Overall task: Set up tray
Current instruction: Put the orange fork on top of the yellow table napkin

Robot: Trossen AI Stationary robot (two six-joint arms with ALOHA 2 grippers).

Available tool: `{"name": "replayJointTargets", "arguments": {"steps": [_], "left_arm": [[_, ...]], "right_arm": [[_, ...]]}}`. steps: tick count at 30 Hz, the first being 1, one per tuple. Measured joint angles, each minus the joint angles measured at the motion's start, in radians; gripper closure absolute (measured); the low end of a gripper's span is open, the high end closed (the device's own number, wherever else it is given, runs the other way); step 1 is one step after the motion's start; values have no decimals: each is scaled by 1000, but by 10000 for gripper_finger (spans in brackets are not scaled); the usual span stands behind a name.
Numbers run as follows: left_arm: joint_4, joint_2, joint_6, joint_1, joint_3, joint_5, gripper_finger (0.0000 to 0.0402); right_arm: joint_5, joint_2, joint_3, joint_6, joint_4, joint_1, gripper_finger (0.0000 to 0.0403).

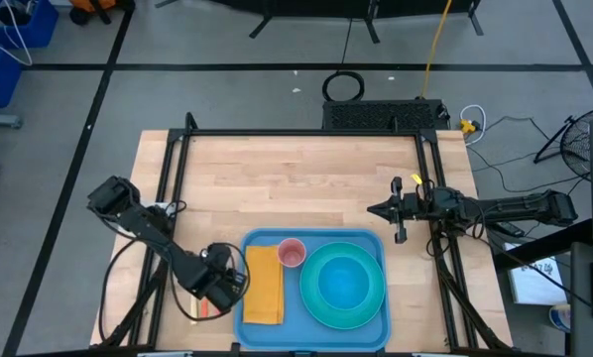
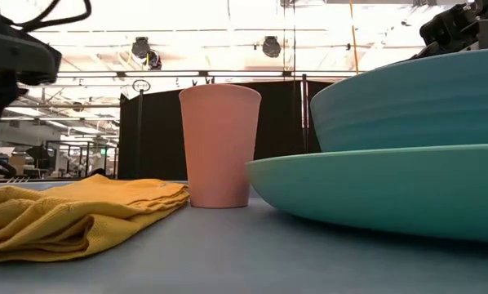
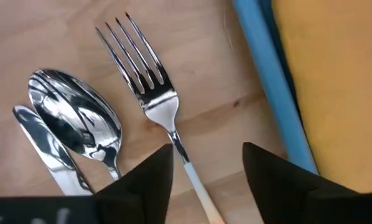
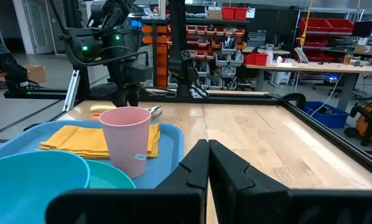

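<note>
at the near edge of the wooden table (image 1: 296, 169) you have the tray (image 1: 267, 241), a flat blue plastic rectangle with rounded corners and a low rim. from above you can read its layout: a folded yellow cloth napkin (image 1: 263, 284) along its left side, a pink cup (image 1: 292, 253) just beside the napkin, and a turquoise bowl (image 1: 342, 285) sitting in a round turquoise plate (image 1: 316, 303) that fills the right half.

your left gripper (image 1: 222, 288) hangs just off the tray's left edge, and only its wrist camera tells you what lies beneath: a shiny metal fork (image 3: 150, 93) with a pale handle, a polished spoon (image 3: 77, 118) and a knife (image 3: 46, 152) side by side on the bare wood, beside the tray's blue rim. the dark fingers (image 3: 150, 177) stand apart on either side of the fork handle, not gripping it.

the table-height camera gives you texture instead: the napkin's soft rumpled folds, the cup's smooth matte tapered wall, the bowl's faint horizontal ridges above the plate's thin lip.

your right gripper (image 1: 376, 210) waits over the table beyond the tray's right end, fingers pressed together on nothing. its camera looks across the cup and napkin to the left arm.
</note>
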Motion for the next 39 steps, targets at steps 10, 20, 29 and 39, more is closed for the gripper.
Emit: {"name": "replayJointTargets", "arguments": {"steps": [10, 20, 29, 39], "left_arm": [[6, 22, -4, 17, 0, 33, 161], [1, 91, 15, 16, 0, 51, 160], [6, 100, -8, 21, 2, 97, 200], [149, 91, -11, 18, -87, 81, 323]], "right_arm": [[0, 0, 0, 0, -6, 0, 403], [0, 0, 0, 16, -6, 0, 403], [0, 0, 0, 17, -6, 0, 403], [0, 0, 0, 25, -6, 0, 403]]}}
